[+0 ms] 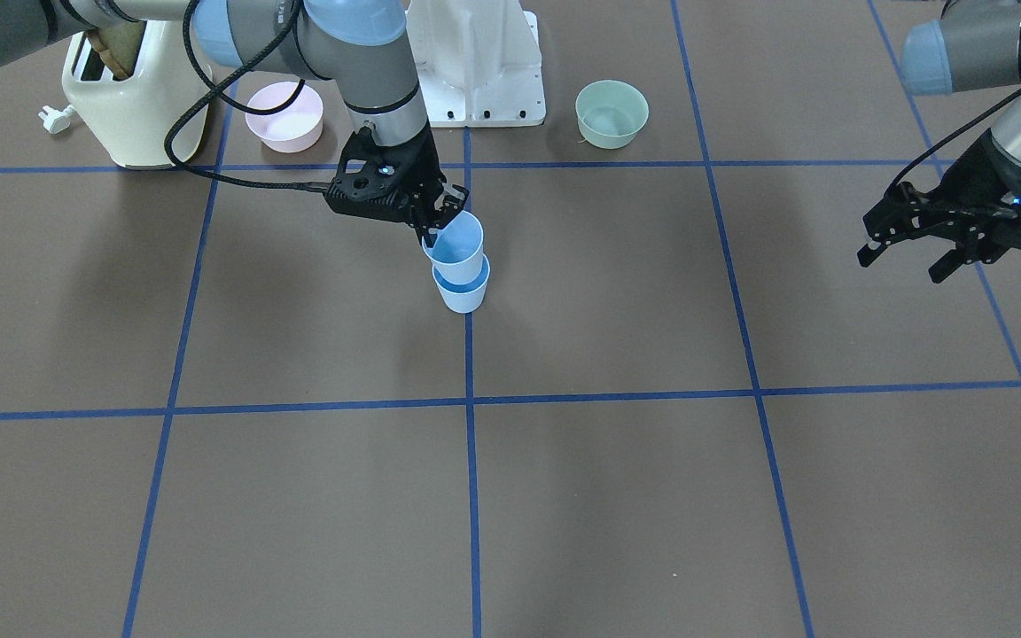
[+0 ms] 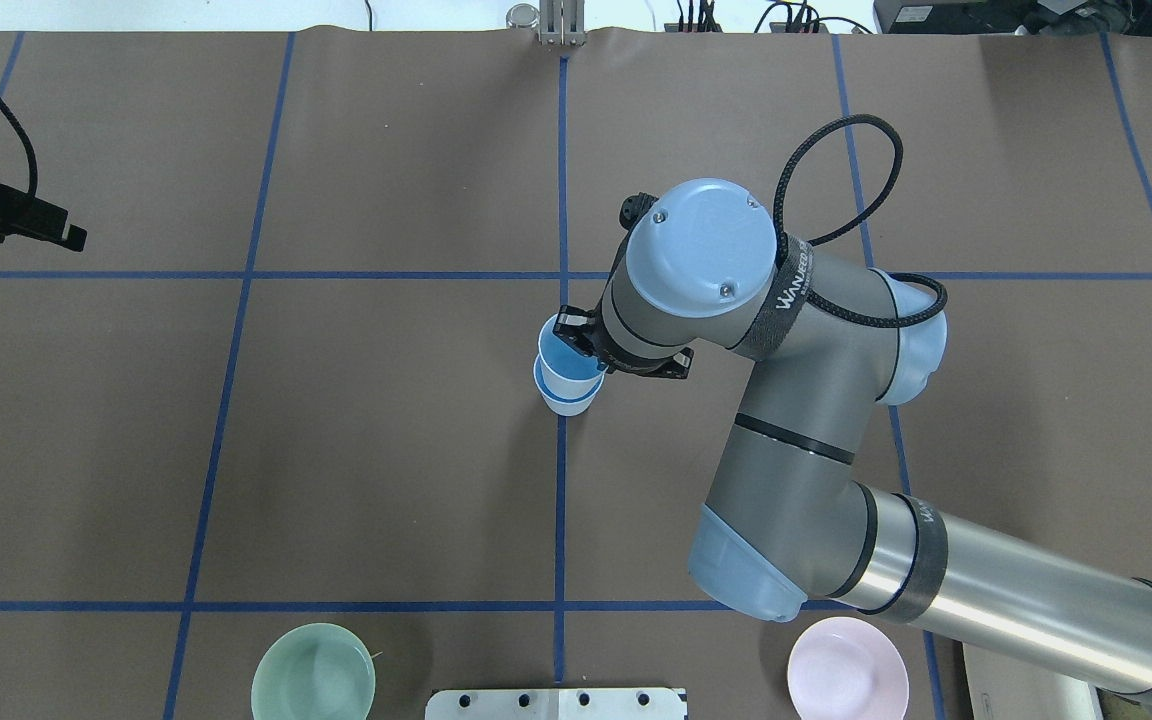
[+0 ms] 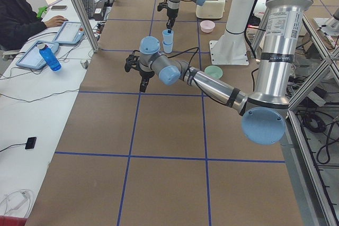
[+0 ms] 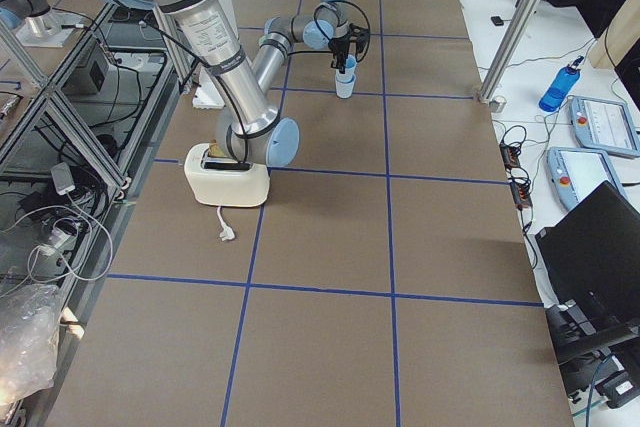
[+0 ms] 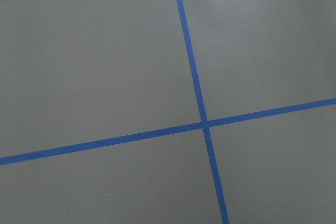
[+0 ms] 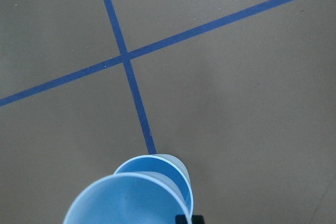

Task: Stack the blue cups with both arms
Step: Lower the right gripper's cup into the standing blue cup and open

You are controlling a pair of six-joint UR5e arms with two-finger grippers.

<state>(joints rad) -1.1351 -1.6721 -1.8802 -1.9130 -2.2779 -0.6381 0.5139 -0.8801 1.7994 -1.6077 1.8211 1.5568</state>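
Note:
Two light-blue cups stand at the table's middle on a blue tape line. The lower cup (image 1: 462,290) rests on the table. The upper cup (image 1: 457,241) sits partly inside it, tilted a little. My right gripper (image 1: 435,226) is shut on the upper cup's rim, one finger inside and one outside. The overhead view shows the same: the gripper (image 2: 581,338) on the upper cup (image 2: 564,358), above the lower cup (image 2: 566,398). The right wrist view shows the upper cup (image 6: 126,203) over the lower cup (image 6: 170,171). My left gripper (image 1: 902,266) hangs open and empty far to the side.
A pink bowl (image 1: 284,115), a cream toaster (image 1: 134,93) and a pale green bowl (image 1: 611,112) stand near the white base stand (image 1: 479,62). The left wrist view shows only brown table and blue tape lines (image 5: 202,121). An operator sits at a side desk (image 3: 21,14).

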